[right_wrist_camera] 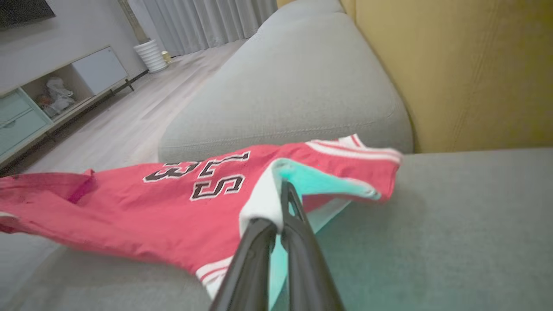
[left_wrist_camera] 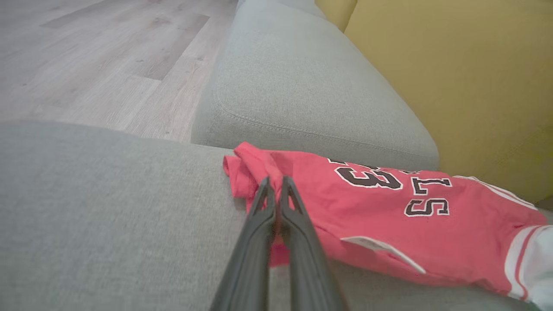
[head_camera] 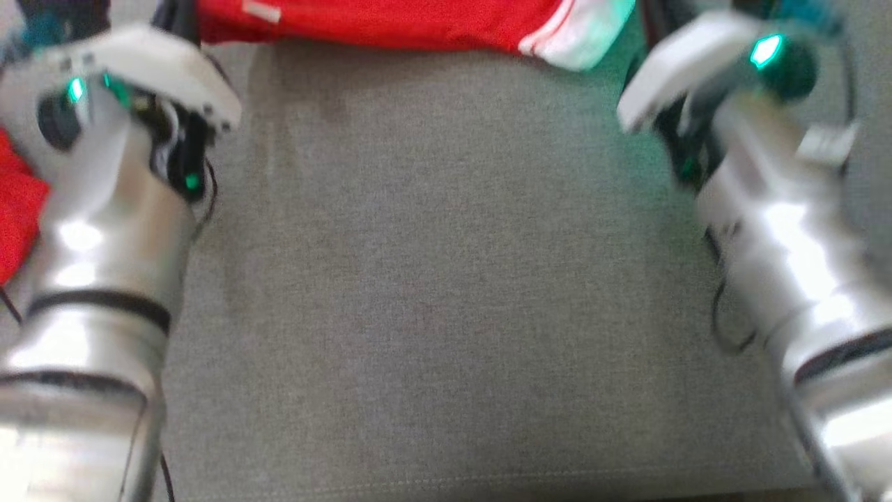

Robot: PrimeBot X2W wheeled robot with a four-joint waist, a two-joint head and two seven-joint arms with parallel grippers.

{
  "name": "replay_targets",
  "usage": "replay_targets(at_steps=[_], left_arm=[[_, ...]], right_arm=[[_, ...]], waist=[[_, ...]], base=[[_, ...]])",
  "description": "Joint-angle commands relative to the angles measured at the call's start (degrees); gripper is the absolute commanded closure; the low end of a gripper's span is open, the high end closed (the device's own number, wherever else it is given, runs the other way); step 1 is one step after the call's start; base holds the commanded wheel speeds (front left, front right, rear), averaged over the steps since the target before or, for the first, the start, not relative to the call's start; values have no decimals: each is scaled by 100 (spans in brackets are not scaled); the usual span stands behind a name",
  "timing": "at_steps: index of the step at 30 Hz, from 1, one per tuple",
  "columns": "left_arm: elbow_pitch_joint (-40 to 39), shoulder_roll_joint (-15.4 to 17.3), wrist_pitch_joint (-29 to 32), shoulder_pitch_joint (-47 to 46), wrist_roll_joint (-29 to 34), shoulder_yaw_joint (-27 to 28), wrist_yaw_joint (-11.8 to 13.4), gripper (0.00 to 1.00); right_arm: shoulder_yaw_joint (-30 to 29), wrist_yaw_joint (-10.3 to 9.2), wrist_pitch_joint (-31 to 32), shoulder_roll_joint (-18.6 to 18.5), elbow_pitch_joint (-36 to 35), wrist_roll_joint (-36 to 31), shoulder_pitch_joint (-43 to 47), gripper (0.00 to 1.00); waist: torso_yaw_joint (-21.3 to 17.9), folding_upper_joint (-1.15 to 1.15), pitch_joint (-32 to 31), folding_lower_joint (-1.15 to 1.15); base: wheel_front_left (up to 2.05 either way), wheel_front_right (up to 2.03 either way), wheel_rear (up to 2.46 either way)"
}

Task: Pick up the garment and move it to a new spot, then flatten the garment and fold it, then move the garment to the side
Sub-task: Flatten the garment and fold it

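Grip check: your left gripper [left_wrist_camera: 275,185] is clenched on the bunched end of the red garment [left_wrist_camera: 367,216], and your right gripper [right_wrist_camera: 281,196] is clamped on its white hem. You have the garment stretched between them across the grey sofa seat [head_camera: 446,279], near the yellow backrest [left_wrist_camera: 453,86].

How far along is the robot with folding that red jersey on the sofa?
Grasping looks done: the left fingers are shut on the jersey at its plain red end, the right fingers at its white-trimmed end. In hand: it is held stretched out over the grey cushion. Left: flattening, folding, moving it aside.
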Motion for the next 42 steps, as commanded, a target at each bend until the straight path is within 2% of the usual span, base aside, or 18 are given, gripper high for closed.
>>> replay_targets(at_steps=[1,5,10,12,15,18,21,22,26,30,34,42], left_arm=[[-381,243,-67,243,-81,297,5,100],[-1216,300,-69,1353,-29,683,123,100],[-2501,348,-70,2915,217,1074,144,100],[-3292,382,-70,3796,370,1210,143,100],[-4020,439,-70,4577,482,1265,190,100],[-4722,510,-50,5244,454,1328,280,100],[-5532,630,162,5919,439,1409,474,100],[-5532,630,162,5919,439,1409,474,100],[-6562,748,600,6803,425,1489,780,100],[-7409,760,1001,7552,384,1548,1082,100],[-7981,723,1196,8017,329,1583,1267,100],[-8239,695,1404,8185,251,1560,1387,100]], right_arm=[[162,43,-124,148,-330,137,345,100],[264,43,-296,79,-745,375,1303,100],[199,43,-376,-239,-1603,479,2671,100],[-64,43,-388,-415,-2322,468,3553,100],[-418,43,-237,-526,-3175,331,4467,100],[-926,43,204,-518,-4210,21,5456,100],[-1423,43,892,-327,-5339,-374,6399,100],[-1423,43,892,-327,-5339,-374,6399,100],[-1847,43,1753,-33,-6742,-767,7494,100],[-2084,43,2380,111,-7730,-939,8324,100],[-2168,43,2727,145,-8264,-945,8725,100],[-2164,43,2839,150,-8270,-676,8687,100]], waist=[[3,0,-146,0],[-14,0,-430,0],[-4,0,-757,0],[-7,0,-963,0],[-19,0,-1160,0],[-40,0,-1364,0],[-129,0,-1562,0],[-129,0,-1562,0],[-219,0,-1850,0],[-276,0,-2008,0],[-310,0,-2051,0],[-270,0,-1972,0]], base=[[0,0,0],[0,0,0],[0,0,0],[0,0,0],[0,0,0],[0,0,0],[0,0,0],[0,0,0],[0,0,0],[0,0,0],[0,0,0],[0,0,0]])
